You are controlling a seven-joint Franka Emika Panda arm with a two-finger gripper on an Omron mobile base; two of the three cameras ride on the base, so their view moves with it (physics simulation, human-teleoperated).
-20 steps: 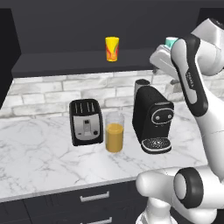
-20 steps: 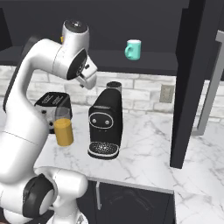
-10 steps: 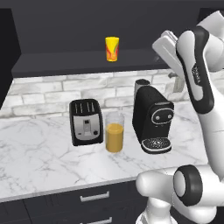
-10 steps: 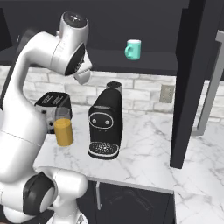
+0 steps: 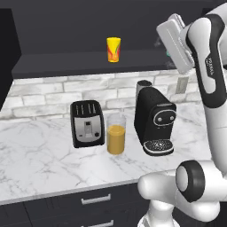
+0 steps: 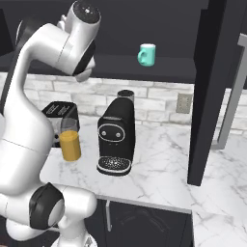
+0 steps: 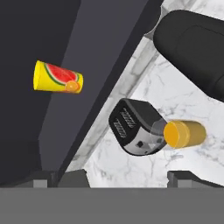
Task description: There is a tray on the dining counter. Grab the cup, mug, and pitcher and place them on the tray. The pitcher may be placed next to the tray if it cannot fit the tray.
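The gripper (image 7: 124,177) is seen in the hand view with its 2 dark fingertips (image 7: 46,178) set wide apart, open, and nothing is held between them. In the left base view the hand is raised high at the upper right, level with the dark shelf (image 5: 66,62) above the worktop (image 5: 40,155).

The cup (image 5: 113,49) is stood upright on that shelf, about midway along it and well apart from the hand, off to its left in the left base view; in the hand view it is found at the upper left, well away from the fingertips. The mug (image 6: 146,54) is placed on the same shelf further along toward the right end, as shown in the right base view, with its handle turned to the left.

Below, the pitcher (image 5: 116,133) is stood on the marble worktop, just beside the black toaster (image 5: 87,123) and left of the black coffee machine (image 5: 154,121), back from the front edge. In the hand view the pitcher is seen just above the right fingertip, partly in front of the toaster
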